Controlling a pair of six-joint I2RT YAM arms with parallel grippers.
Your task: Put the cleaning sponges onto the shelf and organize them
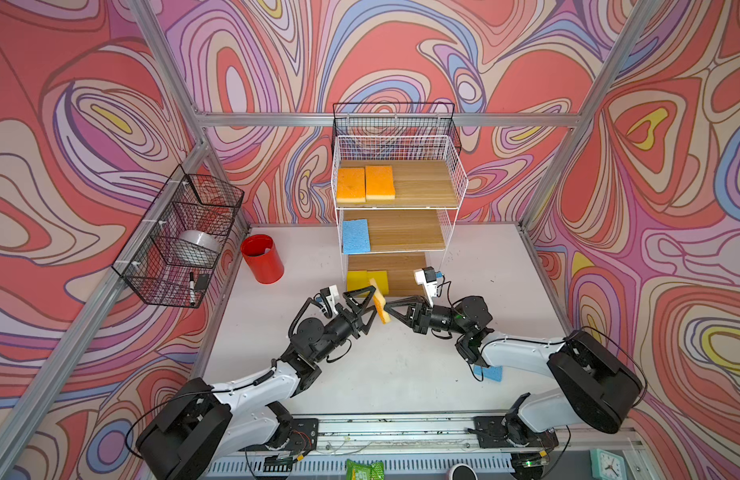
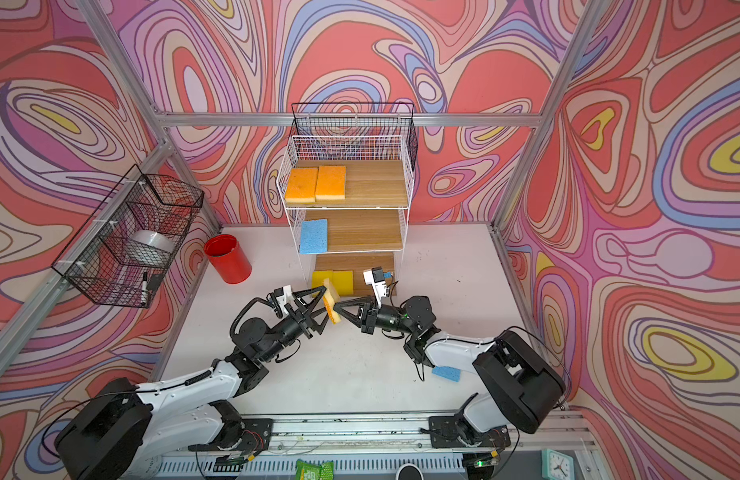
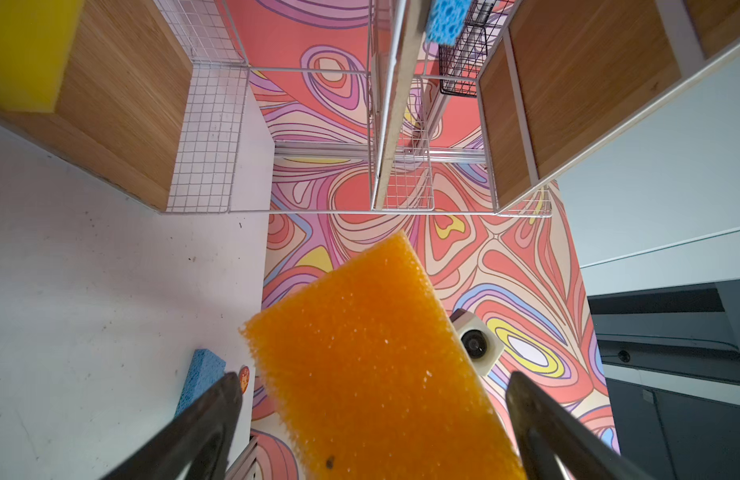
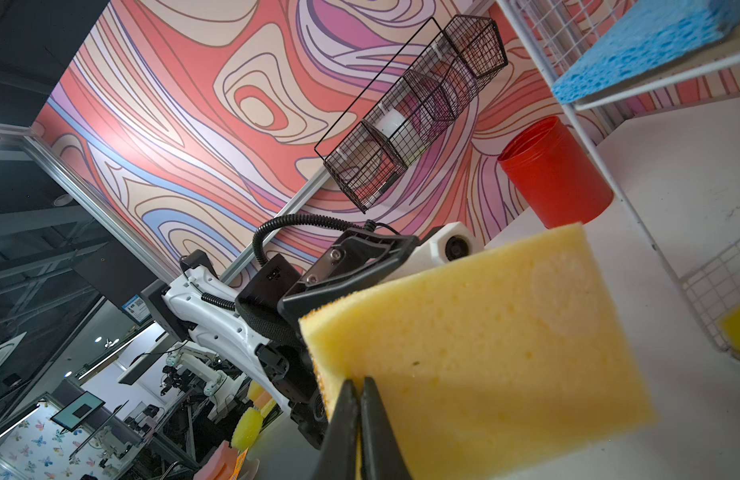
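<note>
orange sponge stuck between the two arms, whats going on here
The right gripper is shut on the orange sponge, holding it in the air. The left gripper is open with a jaw on either side, likely a handover. The shelf holds two orange sponges on top, a blue sponge in the middle, two yellow sponges at the bottom. Another blue sponge lies on the table.

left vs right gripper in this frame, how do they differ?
The left gripper is wide open; the right gripper is shut. The left gripper's fingers straddle the orange sponge without clamping it; the right gripper pinches the sponge's edge and holds it clear of the table. Shared: both meet at that sponge, just in front of the bottom tier of the shelf.
</note>
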